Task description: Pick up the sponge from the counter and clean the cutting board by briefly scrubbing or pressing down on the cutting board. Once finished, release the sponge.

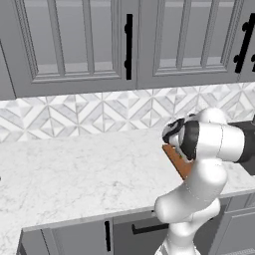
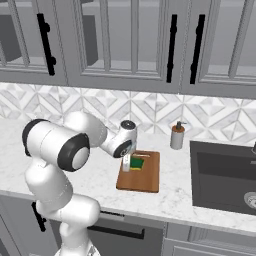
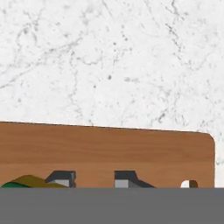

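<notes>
Beside sponge (image 2: 136, 163) over cutting board (image 2: 142, 177), tool (image 3: 92, 179) closed, soap bottle (image 2: 177, 136) right-side

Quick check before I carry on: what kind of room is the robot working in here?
A rendered home kitchen, by the look of it: a marble-look counter under grey glass-front wall cabinets, a dark sink with a soap dispenser beside it, and a wooden cutting board.

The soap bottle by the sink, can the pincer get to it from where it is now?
Probably yes: the soap bottle stands alone on the counter just past the cutting board, nothing between.
</notes>
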Robot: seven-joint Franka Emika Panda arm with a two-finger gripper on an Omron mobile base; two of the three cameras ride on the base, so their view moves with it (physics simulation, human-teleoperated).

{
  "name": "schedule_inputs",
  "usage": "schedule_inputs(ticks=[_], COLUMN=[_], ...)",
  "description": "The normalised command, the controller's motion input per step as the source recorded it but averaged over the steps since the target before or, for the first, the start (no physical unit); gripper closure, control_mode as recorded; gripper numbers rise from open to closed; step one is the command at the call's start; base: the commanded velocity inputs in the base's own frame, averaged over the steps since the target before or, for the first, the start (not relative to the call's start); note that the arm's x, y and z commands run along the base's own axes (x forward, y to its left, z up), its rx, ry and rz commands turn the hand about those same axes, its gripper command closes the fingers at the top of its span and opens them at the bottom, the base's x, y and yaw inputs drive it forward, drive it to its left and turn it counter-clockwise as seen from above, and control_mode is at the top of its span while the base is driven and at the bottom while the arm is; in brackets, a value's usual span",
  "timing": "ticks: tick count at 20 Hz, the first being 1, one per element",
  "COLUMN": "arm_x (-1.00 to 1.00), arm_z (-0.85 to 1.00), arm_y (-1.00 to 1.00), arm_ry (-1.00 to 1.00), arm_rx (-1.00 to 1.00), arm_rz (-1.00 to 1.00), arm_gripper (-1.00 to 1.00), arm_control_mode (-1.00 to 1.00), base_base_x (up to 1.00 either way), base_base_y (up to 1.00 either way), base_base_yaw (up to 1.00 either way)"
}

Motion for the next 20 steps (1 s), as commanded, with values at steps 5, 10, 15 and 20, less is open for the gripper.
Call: schedule_inputs(ticks=[5,10,15,20], arm_x=[0.33,0.07,-0.05,-0.18], arm_z=[-0.79,-1.0,-1.0,-0.29], arm_y=[-0.77,0.04,0.67,0.91], arm_ry=[0.07,0.0,0.0,0.0], arm_rx=[0.26,0.09,0.08,0.09], arm_rz=[0.19,0.2,0.17,0.1], arm_gripper=[1.0,-1.0,-1.0,-1.0], arm_control_mode=[-1.0,-1.0,-1.0,-1.0], base_base_x=[0.0,0.0,0.0,0.0], base_base_y=[0.0,0.0,0.0,0.0], base_base_yaw=[0.0,0.0,0.0,0.0])
